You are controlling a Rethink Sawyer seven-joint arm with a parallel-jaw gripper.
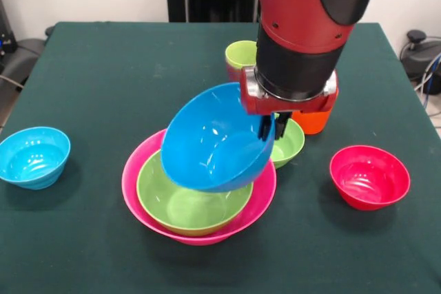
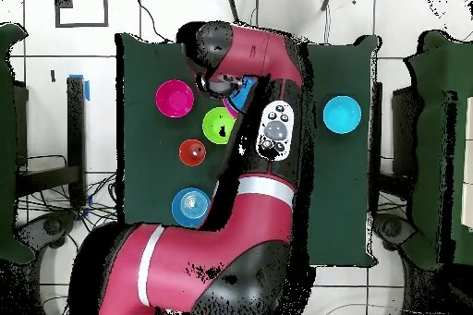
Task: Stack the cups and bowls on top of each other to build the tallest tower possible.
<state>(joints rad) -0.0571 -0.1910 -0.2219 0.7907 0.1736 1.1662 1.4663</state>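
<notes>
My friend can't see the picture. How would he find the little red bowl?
Start at the huge pink bowl in the table's middle, under the red arm. In the front view, look right of it: the small red bowl sits alone and upright. It is the only red bowl, empty and touching nothing.

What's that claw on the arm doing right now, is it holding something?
Gripper: shut on the rim of the large blue bowl, holding it tilted above the large green bowl nested in the huge pink bowl.

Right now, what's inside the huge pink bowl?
The large green bowl sits nested in the huge pink bowl. The gripper holds the large blue bowl tilted above both, hiding their far side.
</notes>
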